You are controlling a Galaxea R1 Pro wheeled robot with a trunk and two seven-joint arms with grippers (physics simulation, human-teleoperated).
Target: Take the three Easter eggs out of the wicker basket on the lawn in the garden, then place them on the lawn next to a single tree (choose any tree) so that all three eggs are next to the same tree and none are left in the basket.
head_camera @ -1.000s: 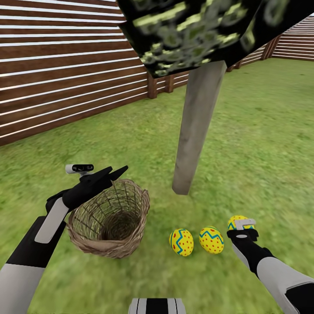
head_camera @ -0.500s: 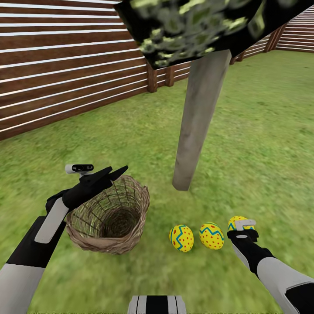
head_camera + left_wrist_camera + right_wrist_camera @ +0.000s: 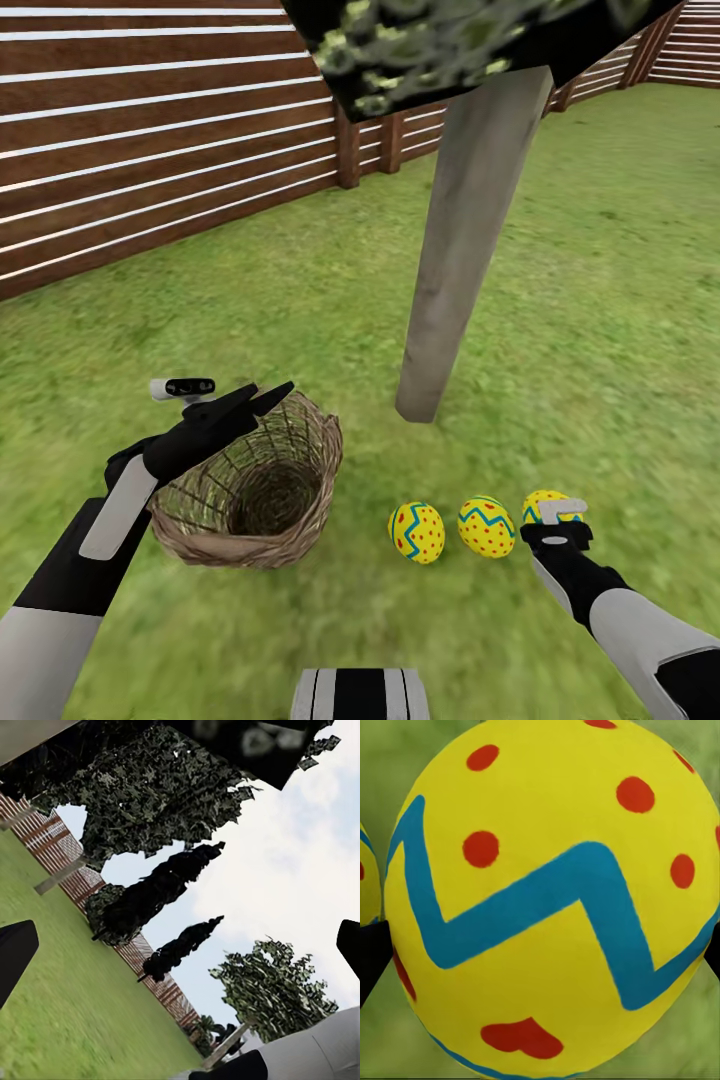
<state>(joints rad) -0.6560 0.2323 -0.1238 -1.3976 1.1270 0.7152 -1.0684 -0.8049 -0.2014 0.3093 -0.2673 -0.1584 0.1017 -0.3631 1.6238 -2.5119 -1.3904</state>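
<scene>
A: Where are the eggs found in relation to the arms?

B: Two are seen on the lawn [image 3: 600, 330], in a row with the third at the right gripper, between the basket [image 3: 255, 480] and the right arm, a little in front of the foot of the tree trunk [image 3: 450, 290]. The first egg [image 3: 417, 532] lies nearest the basket, the middle egg [image 3: 486, 526] beside it, and the third egg [image 3: 543, 505] is partly hidden behind the right gripper [image 3: 556, 522].

A: So the third egg is the one the next move depends on?

B: It is judged so. In the right wrist view that egg [image 3: 551, 900] is met straight ahead of the fingers and very close, with a dark fingertip [image 3: 373, 956] at one side and another at the far side. Whether the pads are touching the shell cannot be told.

A: How is its long axis laid?

B: It appears roughly upright in the head view, narrow end up, though the tilt cannot be fixed exactly.

A: And the left side?

B: The left gripper [image 3: 258, 398] is held over the basket's rim, fingers pointing away from the eggs and parted, with nothing between them. The basket looks empty inside.

A: Which arm is nearer, then?

B: The right arm, plainly; the left is well apart from all three eggs.
</scene>
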